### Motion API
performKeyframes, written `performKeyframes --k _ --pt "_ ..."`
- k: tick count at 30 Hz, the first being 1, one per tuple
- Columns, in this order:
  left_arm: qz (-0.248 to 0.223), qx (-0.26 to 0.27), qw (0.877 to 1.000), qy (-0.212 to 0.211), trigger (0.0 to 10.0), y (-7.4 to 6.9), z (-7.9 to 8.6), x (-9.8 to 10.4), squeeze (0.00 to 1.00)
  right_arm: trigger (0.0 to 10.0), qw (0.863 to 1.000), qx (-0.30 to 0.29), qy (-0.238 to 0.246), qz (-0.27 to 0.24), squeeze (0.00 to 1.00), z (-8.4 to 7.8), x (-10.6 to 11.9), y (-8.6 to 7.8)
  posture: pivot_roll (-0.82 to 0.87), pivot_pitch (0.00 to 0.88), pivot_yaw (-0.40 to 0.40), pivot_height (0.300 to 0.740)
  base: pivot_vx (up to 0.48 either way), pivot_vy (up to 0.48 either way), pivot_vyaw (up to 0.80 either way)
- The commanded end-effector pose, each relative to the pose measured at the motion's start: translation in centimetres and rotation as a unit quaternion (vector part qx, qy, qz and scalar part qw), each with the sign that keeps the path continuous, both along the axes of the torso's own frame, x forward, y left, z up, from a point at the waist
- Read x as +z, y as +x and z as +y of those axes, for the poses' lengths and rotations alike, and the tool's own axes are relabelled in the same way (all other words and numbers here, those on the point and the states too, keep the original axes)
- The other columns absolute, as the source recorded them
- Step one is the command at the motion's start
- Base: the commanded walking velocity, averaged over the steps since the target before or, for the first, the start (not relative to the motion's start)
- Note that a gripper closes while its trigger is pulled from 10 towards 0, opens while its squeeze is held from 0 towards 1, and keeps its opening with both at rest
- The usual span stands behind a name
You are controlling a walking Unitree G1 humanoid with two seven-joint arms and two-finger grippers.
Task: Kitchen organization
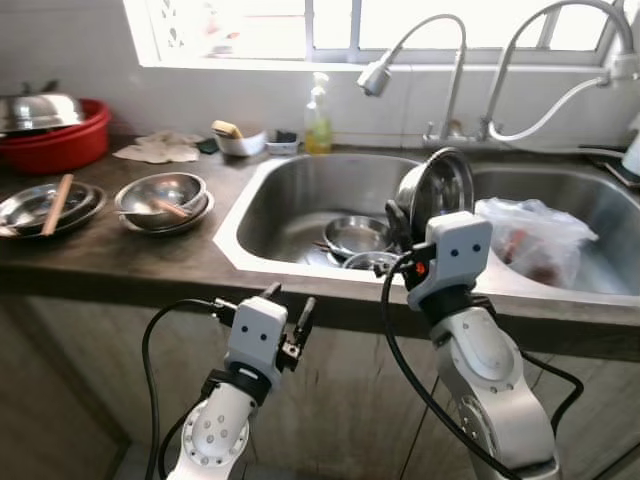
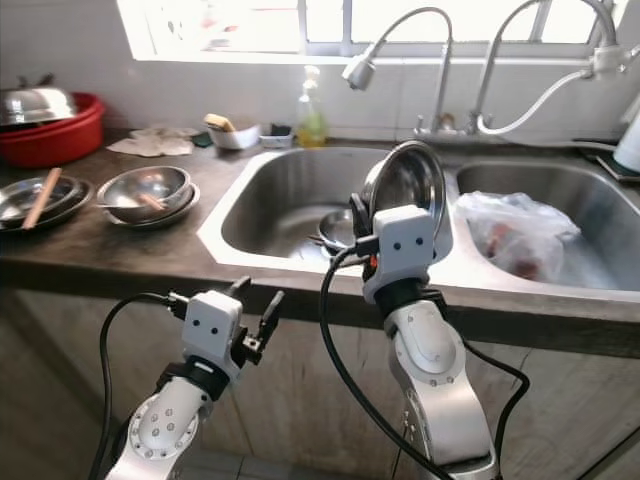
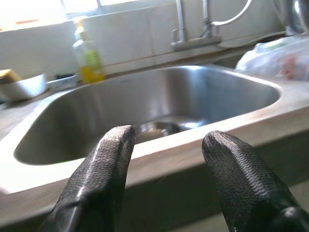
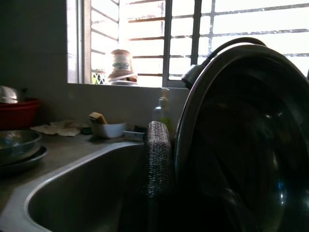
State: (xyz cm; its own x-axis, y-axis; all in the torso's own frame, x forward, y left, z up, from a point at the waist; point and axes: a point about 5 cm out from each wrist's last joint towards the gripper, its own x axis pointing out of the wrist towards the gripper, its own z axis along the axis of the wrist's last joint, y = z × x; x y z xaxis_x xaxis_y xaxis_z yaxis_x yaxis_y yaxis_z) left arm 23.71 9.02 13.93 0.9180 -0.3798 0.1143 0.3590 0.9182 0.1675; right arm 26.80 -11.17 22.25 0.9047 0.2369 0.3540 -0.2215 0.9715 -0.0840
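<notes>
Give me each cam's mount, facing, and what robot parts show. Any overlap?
Left eye: head, looking forward-down at the double sink; left claw low by the counter front, right claw holding a steel bowl.
Right eye: stereo twin, same scene.
Left wrist: along its open fingers into the left basin.
Right wrist: along one finger against the bowl, toward the window.
Shared: both wrist views see the dish soap bottle.

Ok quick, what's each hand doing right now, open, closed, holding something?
Left hand: open, empty, below the counter edge.
Right hand: closed on the rim of a steel bowl, held upright over the sink.
</notes>
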Motion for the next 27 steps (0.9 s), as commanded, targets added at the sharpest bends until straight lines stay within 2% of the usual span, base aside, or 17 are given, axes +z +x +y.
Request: performKeyframes --k 1,9,23,27 --pt "-0.006 -0.006 1.000 -0.002 10.0 0.0 -0.4 0.2 0.00 10.0 1.000 0.010 -0.007 -0.002 0.00 0.0 0.3 0.3 0.03 0.000 -0.008 0.740 0.322 0.000 0.00" --pt "-0.006 -0.010 1.000 0.000 10.0 0.0 -0.4 0.2 0.00 10.0 0.998 0.056 -0.034 0.006 0.00 1.3 0.2 0.3 0.03 0.000 -0.007 0.740 0.325 0.000 0.00" --pt "-0.008 -0.017 1.000 0.004 10.0 0.0 -0.5 0.1 0.00 10.0 0.996 0.078 -0.047 0.018 0.00 1.7 0.3 1.1 0.02 0.000 -0.005 0.740 0.320 0.000 0.00" --pt "0.002 -0.011 1.000 0.003 10.0 0.2 -0.4 -0.1 0.00 10.0 0.995 0.078 -0.049 0.027 0.00 1.4 0.4 1.6 0.02 0.000 -0.007 0.740 0.000 0.000 0.00"
